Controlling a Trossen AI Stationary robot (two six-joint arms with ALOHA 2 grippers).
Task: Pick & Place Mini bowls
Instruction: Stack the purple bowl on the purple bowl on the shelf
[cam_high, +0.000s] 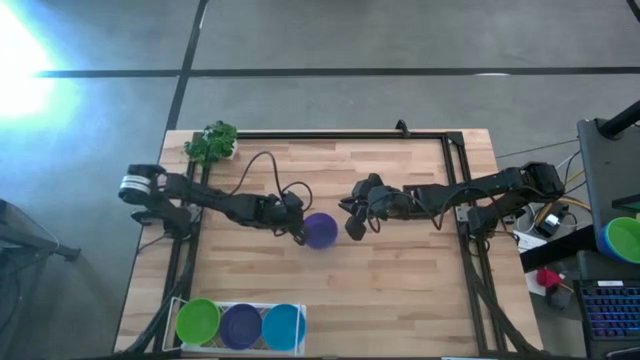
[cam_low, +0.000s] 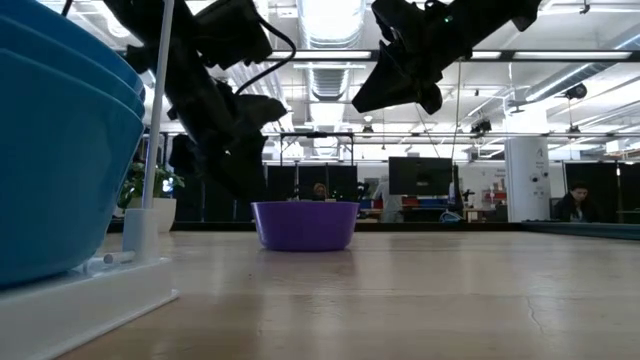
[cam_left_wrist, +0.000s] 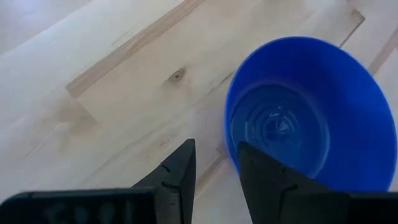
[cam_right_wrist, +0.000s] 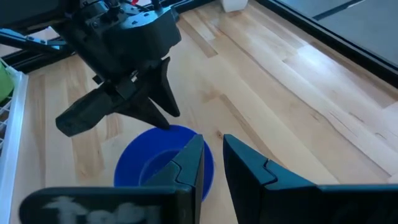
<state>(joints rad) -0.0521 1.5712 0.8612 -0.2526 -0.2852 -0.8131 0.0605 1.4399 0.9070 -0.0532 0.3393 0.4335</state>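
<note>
- Sitting upright on the pale wooden counter (cam_high: 400, 270) near its middle is a small round purple-blue plastic mini bowl (cam_high: 320, 230), mouth up, alone on the boards and well apart from the white mesh tray (cam_high: 290, 345) at the front edge.
- That tray holds other mini bowls: a bright green one (cam_high: 198, 321), a purple one (cam_high: 241, 325) and a blue one (cam_high: 282, 326), side by side.
- The left claw (cam_high: 298, 232) hangs just beside the lone bowl's rim on its left, fingers spread and gripping nothing; from its wrist camera the rim lies right past one fingertip.
- The right claw (cam_high: 353, 226) hovers near the bowl on the opposite side, raised above it, fingers parted and empty.
- Being round, the bowl has no long axis; the left claw looks nearer and lower, so I judge a short sideways shift would straddle the rim.
</note>
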